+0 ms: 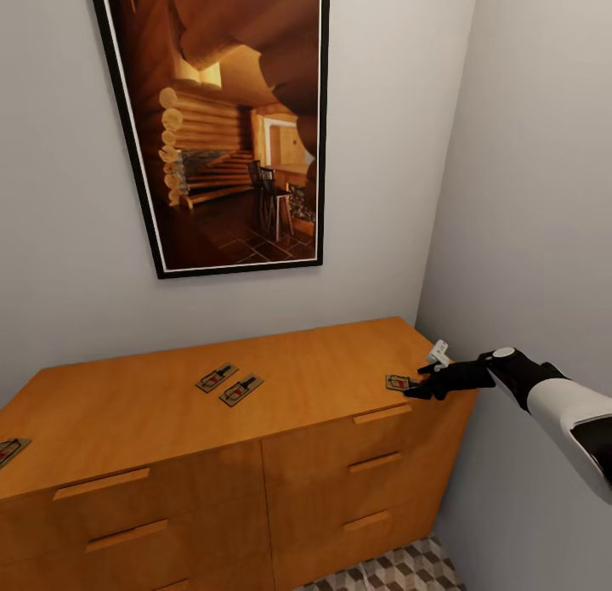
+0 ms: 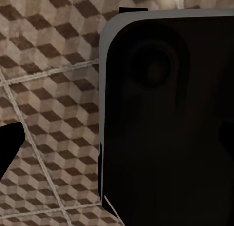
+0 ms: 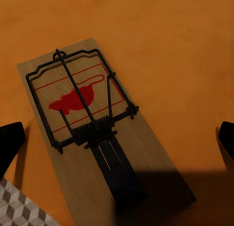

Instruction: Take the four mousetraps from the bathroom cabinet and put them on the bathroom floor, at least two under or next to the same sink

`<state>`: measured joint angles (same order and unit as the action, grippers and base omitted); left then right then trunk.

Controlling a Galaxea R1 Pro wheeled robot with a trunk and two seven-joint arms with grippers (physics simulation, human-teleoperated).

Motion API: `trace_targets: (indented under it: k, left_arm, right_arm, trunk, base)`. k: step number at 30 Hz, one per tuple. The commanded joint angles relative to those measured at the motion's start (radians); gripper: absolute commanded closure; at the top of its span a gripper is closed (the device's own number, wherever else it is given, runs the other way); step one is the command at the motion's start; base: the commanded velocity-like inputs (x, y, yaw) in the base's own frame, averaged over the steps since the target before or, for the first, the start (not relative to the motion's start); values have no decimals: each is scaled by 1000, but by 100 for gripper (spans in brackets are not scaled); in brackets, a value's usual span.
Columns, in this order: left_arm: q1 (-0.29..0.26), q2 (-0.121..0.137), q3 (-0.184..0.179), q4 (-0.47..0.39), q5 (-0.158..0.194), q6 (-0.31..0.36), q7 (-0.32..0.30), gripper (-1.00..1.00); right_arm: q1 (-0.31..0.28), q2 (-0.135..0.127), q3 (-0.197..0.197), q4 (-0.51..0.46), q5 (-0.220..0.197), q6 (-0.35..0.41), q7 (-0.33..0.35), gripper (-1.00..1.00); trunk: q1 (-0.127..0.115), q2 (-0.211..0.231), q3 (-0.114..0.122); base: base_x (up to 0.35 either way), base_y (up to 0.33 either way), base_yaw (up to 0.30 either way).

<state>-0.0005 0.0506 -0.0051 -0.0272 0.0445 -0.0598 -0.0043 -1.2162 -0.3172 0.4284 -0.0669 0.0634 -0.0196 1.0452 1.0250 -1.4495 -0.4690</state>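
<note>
Several mousetraps lie on top of the orange-brown cabinet (image 1: 323, 378). Two sit side by side near the middle (image 1: 217, 377) (image 1: 241, 389), and one lies at the far left edge (image 1: 10, 451). A fourth mousetrap (image 1: 397, 383) (image 3: 97, 123) lies near the right end, wire bar and red spot facing up. My right gripper (image 1: 418, 389) (image 3: 118, 140) hovers open just over it, its fingertips (image 3: 9, 143) wide apart on either side and not touching it. The left gripper's fingertip (image 2: 7, 148) hangs over the cube-patterned bathroom floor (image 2: 53, 89), holding nothing.
A large framed picture (image 1: 225, 123) hangs on the wall behind the cabinet. A side wall (image 1: 544, 191) runs close along the cabinet's right end, beside my right arm. A strip of tiled floor (image 1: 399, 570) shows below the drawers. A dark part of my own body (image 2: 170, 123) fills much of the left wrist view.
</note>
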Motion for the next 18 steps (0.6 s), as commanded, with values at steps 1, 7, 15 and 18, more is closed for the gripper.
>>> trace_targets:
  k: [1, 7, 15, 18]
  left_arm:
    - [0, 0, -1, 0, 5, -3, 0, -100]
    - [0, 0, -2, 0, 5, -2, 0, -100]
    - [0, -7, -2, 0, 5, -2, -1, -100]
    - [0, -7, -2, 0, 5, -2, -1, -100]
  right_arm:
    - [0, 0, 1, -1, 7, -2, 3, -100]
    - [0, -2, 1, 0, 7, -2, 3, -100]
    - [0, -2, 1, 0, 7, -2, 3, -100]
    - [0, -2, 1, 0, 7, -2, 3, -100]
  trunk:
    - [0, 0, -1]
    - [0, 0, -1]
    - [0, 0, -1]
    - [0, 0, -1]
  base:
    - [0, 0, 0]
    - [0, 0, 0]
    - [0, 0, 0]
    - [0, 0, 0]
